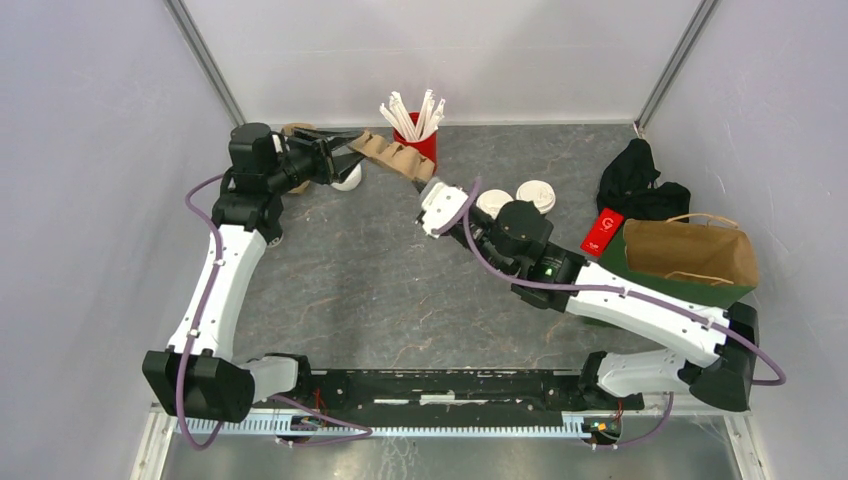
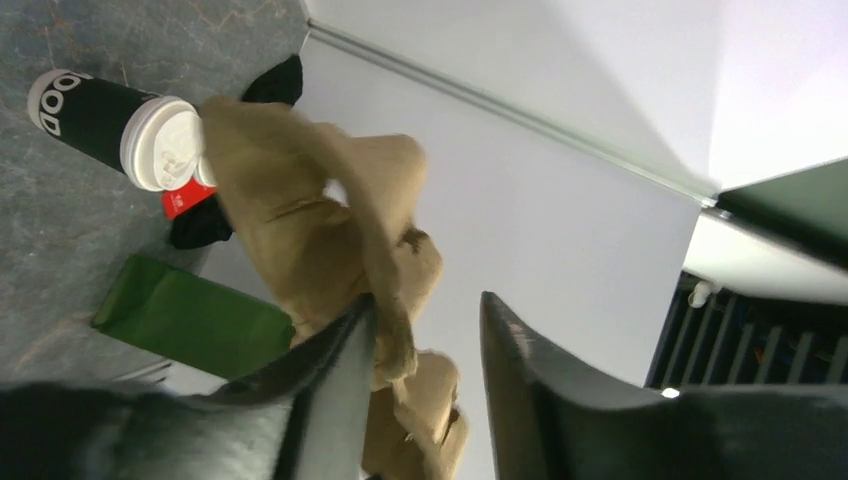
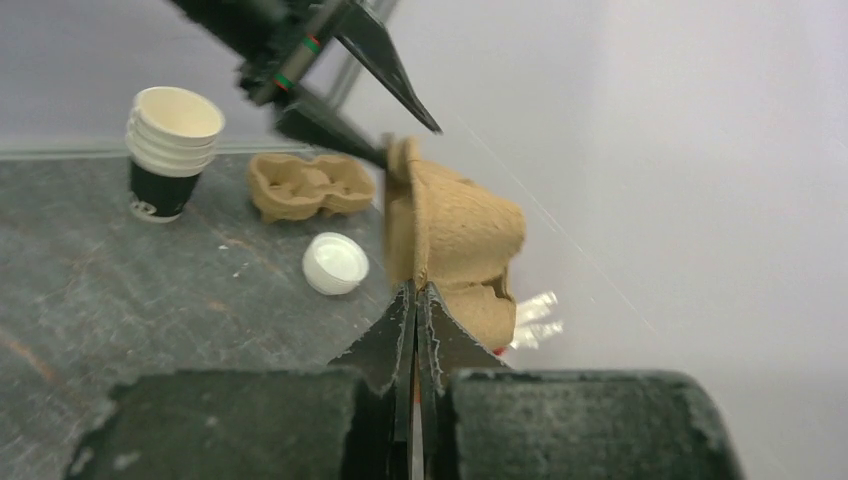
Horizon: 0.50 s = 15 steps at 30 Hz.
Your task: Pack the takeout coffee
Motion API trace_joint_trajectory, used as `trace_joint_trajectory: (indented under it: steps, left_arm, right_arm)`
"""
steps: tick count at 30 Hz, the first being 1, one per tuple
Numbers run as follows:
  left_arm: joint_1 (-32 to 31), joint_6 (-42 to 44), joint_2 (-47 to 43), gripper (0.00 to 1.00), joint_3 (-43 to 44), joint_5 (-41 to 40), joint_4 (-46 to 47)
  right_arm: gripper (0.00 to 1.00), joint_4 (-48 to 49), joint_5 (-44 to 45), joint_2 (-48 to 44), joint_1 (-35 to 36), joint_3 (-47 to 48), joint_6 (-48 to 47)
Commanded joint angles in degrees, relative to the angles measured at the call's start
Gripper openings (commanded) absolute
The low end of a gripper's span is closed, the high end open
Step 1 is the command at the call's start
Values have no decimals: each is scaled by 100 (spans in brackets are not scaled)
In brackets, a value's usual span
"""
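Cardboard carrier (image 3: 455, 235) spans our two grippers: our right gripper (image 3: 415, 300) pinches its near edge with jaws fully closed, while our left gripper (image 2: 428, 305) stands part-open, the far rim against one finger. Both takeout coffee cups (image 1: 536, 194) stand just behind the right jaws, beside that wrist

White letters "OOD", cut off by the cup's curve, stand on the lidded black cup (image 2: 95, 115) at the upper left of my left wrist view. The red card (image 1: 602, 232), right of centre from above, bears a white mark I cannot read.
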Motion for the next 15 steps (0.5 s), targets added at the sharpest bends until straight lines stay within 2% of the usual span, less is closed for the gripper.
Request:
trace_joint_trajectory:
  steps: [1, 4, 8, 12, 15]
  left_arm:
    - [-29, 639, -100, 62, 175, 327, 253]
    - [-28, 1644, -85, 81, 572, 259, -421]
    - [-81, 2439, -281, 94, 722, 147, -921]
    - [-919, 2771, -391, 93, 602, -332, -1145]
    - [-2050, 2964, -329, 89, 609, -1007, -1131]
  right_arm:
    - [0, -373, 1289, -415, -14, 441, 659]
    - [0, -874, 1908, -886, -10, 531, 1013]
    - [0, -1907, 3174, -1346, -13, 872, 1320]
    - [0, -2976, 4472, -1715, -10, 1251, 1289]
    - [0, -3341, 5395, -2022, -13, 1463, 1191]
